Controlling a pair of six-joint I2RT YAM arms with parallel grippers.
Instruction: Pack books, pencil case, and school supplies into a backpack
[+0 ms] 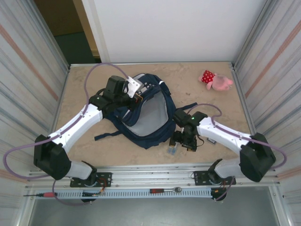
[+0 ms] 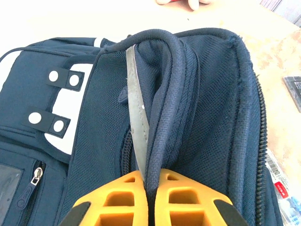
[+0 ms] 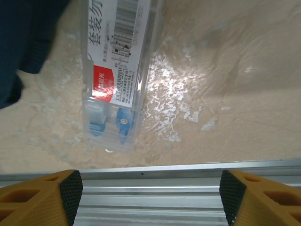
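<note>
Two grippers are at work on opposite sides of the backpack (image 1: 146, 117). The left gripper (image 2: 150, 190) is clenched: its orange fingers (image 2: 113, 202) pinch a padded navy loop (image 2: 164, 94) at the backpack's top edge, with a pale reflective stripe (image 2: 137, 108) running into the pinch beside it. From the top camera this gripper (image 1: 134, 92) sits at the bag's far left corner. The bag lies flat on the table (image 1: 211, 108) with its grey mesh inside facing up.

The right gripper (image 3: 150, 197) is released, its fingers (image 3: 51, 193) spread wide with nothing between them. It hangs over the table, short of the metal rail (image 3: 150, 181) at its near edge. Just beyond its fingertips the pack (image 3: 117, 70) lies flat on the table, clear-cased with a white label, a red patch and two blue pieces at its near end. The pack is not touched by either finger. Its far left side lies close to the bag's navy fabric. From above, the right gripper (image 1: 182, 141) is beside the bag's near right edge, with the pack (image 1: 172, 150) just in front of it.

A dark flat rectangle (image 2: 294, 92) lies on the table right of the bag, cut off by the left wrist view's edge. A pink plush toy (image 1: 216, 81) lies well apart at the far right.
</note>
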